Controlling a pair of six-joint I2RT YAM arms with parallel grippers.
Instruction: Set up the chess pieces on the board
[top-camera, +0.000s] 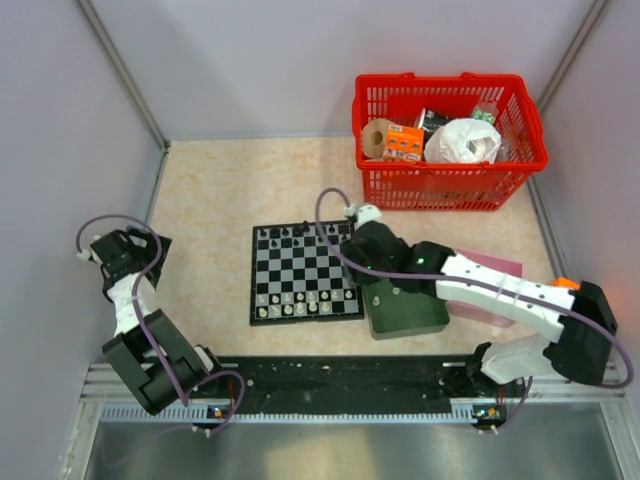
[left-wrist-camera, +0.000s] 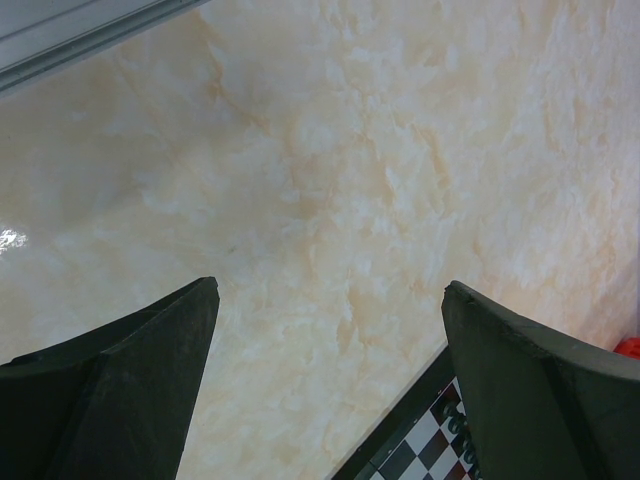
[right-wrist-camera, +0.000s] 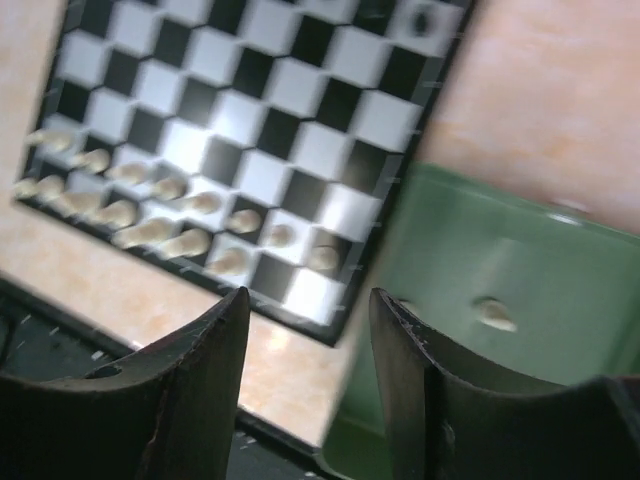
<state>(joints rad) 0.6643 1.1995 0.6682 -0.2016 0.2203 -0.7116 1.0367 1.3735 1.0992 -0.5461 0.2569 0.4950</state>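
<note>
Whitish chess pieces (right-wrist-camera: 150, 232) are ranked on the board (right-wrist-camera: 250, 125); nothing is gripped by the right gripper (right-wrist-camera: 310, 300) or left gripper (left-wrist-camera: 330, 285), both parted.

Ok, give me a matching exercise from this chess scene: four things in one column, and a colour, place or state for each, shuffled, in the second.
Column one:
1. board
2. tray
3. basket
4. left pincer

Column two:
A. red, at the far right
B. open above bare tabletop
C. dark green, beside the board's right edge
D. black-and-white checkered

Pairs: 1-D; 2-C; 3-A; 4-B.
</note>
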